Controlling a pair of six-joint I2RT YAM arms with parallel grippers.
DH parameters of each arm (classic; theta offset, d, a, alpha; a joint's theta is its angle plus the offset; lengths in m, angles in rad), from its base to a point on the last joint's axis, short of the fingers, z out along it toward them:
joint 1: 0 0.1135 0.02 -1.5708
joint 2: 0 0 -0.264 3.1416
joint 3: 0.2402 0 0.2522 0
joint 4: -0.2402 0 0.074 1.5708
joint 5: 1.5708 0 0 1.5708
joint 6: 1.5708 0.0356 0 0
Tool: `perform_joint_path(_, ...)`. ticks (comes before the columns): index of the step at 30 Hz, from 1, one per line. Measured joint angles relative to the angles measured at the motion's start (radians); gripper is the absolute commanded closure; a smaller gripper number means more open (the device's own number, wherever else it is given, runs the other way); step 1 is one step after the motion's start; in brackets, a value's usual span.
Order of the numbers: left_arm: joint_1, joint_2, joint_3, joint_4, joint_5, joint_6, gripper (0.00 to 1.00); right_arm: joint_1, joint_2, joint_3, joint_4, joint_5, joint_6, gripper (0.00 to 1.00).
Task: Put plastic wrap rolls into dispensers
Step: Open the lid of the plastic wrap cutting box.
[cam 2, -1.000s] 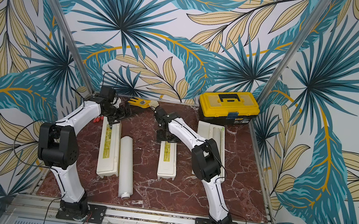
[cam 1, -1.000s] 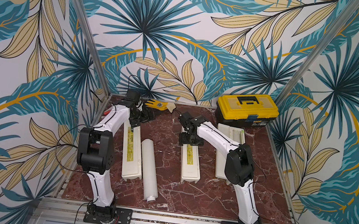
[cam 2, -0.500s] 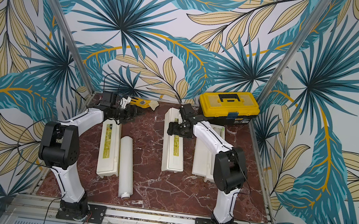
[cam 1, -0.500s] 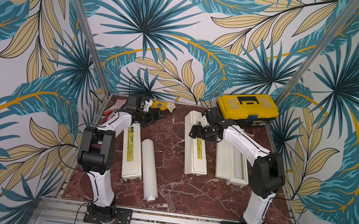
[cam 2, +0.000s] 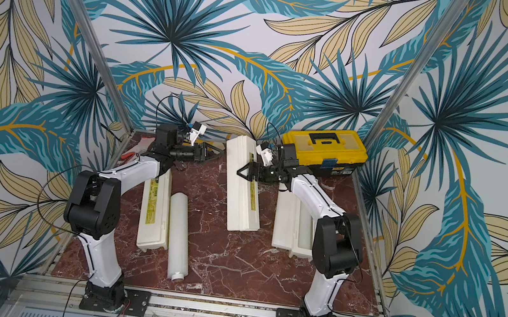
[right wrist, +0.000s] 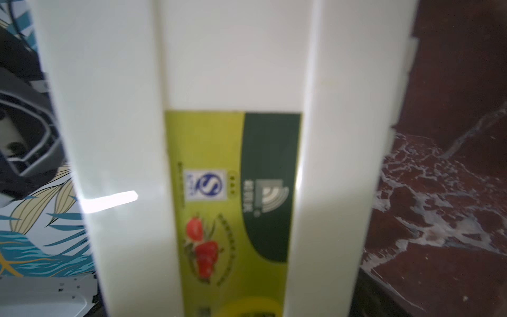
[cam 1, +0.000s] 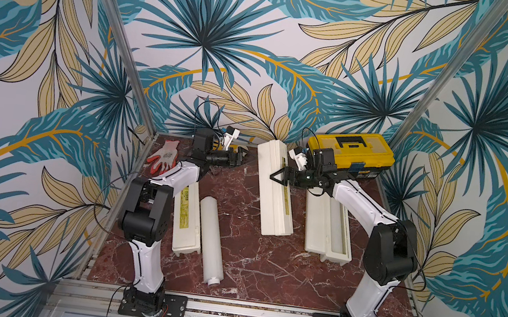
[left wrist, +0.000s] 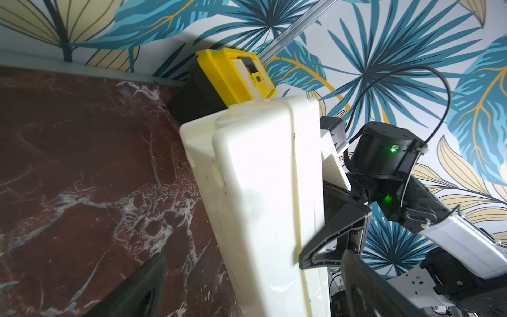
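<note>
My right gripper (cam 1: 276,177) (cam 2: 242,172) is shut across the middle dispenser (cam 1: 275,199) (cam 2: 243,194) (left wrist: 260,178), whose far end is raised off the table. The dispenser's white body (right wrist: 233,192) fills the right wrist view, which hides the fingers. My left gripper (cam 1: 243,158) (cam 2: 213,153) (left wrist: 253,255) hangs open and holds nothing, facing that dispenser's far end. A shut dispenser (cam 1: 186,220) (cam 2: 153,216) lies at the left with a loose plastic wrap roll (cam 1: 211,237) (cam 2: 179,236) beside it. The right dispenser (cam 1: 315,227) (cam 2: 284,223) lies open with a roll (cam 1: 337,223) inside.
A yellow-and-black toolbox (cam 1: 350,150) (cam 2: 324,147) (left wrist: 236,74) stands at the back right, just behind the right wrist. An orange-and-white glove (cam 1: 164,157) lies in the back left corner. Patterned walls enclose the marble table (cam 1: 252,265) on three sides.
The right gripper took the middle dispenser off the table and carried it toward the back, tilting its far end up. The left gripper moved right along the back wall.
</note>
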Motion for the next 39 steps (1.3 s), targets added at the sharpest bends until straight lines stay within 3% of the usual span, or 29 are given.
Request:
perform_joint_path(8, -0.065, 0.037, 0.0, 0.116, 0.066, -0.051, 0.0, 0.006, 0.0, -0.012, 0.117, -0.196, 0.054, 0.44)
perform_joint_path(11, -0.07, 0.041, 0.0, 0.212, 0.069, -0.122, 0.0, -0.001, 0.0, -0.024, 0.173, -0.247, 0.079, 0.44)
perform_joint_path(17, -0.073, 0.058, 0.0, 0.368, 0.077, -0.258, 0.22, -0.001, 0.0, -0.025, 0.235, -0.288, 0.099, 0.45)
perform_joint_path(19, -0.074, 0.066, 0.0, 0.389, 0.077, -0.289, 0.24, -0.004, 0.0, -0.026, 0.245, -0.288, 0.096, 0.45)
perform_joint_path(25, -0.087, 0.068, -0.039, 0.449, 0.032, -0.317, 0.1, -0.008, 0.001, -0.026, 0.225, -0.286, 0.096, 0.46)
perform_joint_path(30, -0.107, 0.049, -0.089, 0.451, -0.055, -0.281, 0.05, -0.008, 0.018, -0.028, 0.202, -0.285, 0.108, 0.49)
perform_joint_path(39, -0.161, 0.004, -0.065, 0.138, -0.228, -0.1, 0.04, -0.016, 0.042, -0.021, 0.106, -0.241, 0.109, 0.5)
